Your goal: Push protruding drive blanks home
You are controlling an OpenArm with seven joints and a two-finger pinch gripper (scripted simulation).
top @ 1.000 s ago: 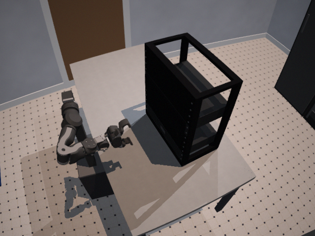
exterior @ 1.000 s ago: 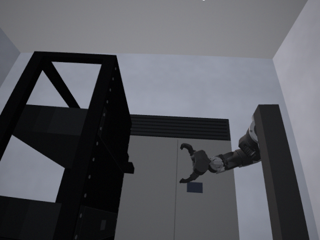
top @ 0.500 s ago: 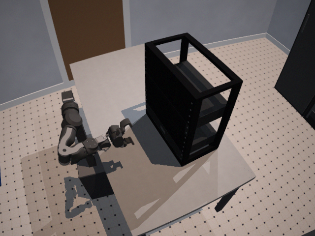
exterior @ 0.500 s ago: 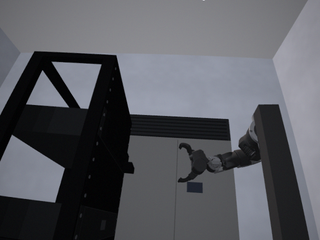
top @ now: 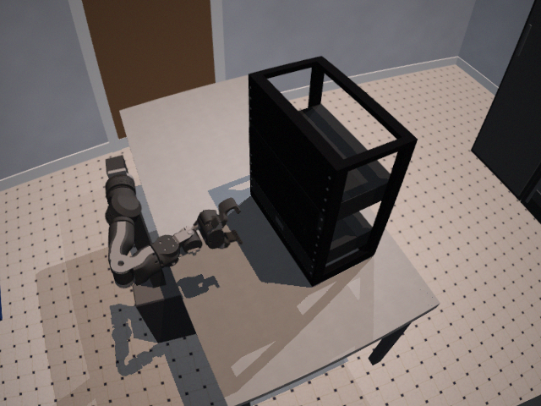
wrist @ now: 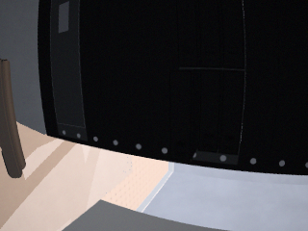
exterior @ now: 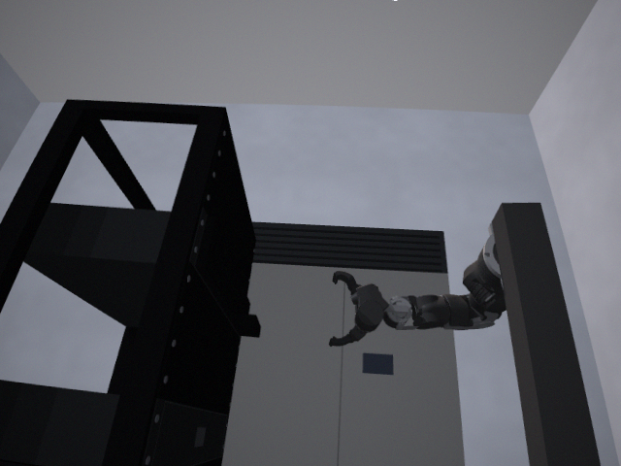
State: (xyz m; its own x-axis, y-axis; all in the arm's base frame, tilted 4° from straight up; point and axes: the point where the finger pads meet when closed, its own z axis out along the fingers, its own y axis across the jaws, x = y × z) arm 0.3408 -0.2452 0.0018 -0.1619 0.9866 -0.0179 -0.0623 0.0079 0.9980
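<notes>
Pale grey walls, a brown door (top: 148, 41) and a dotted tile floor surround a beige table (top: 188, 131) that carries the black rack (top: 258, 131). Its front face is turned toward the arm, which is mounted at the table's left edge. The gripper (top: 229, 225) hangs in the air in front of that face, well apart from it, with its fingers spread as wide as they go and nothing between them.

In the exterior view one drive blank (exterior: 248, 324) juts out of the rack's dark front as a small block, at about the height of the gripper (exterior: 337, 309). From the wrist camera the front is almost uniformly black, so I cannot tell rows or columns there.

To do the push well, I would line the hand squarely with the protruding blank, bring one solid part of the gripper against its face, and press straight in along the slot, slowly, so the force goes into the latch and not into sliding or tipping the rack. Back off once it stops.

Inside the rack, dark chassis bodies (top: 363, 174) sit on two levels; the top bay looks open.
</notes>
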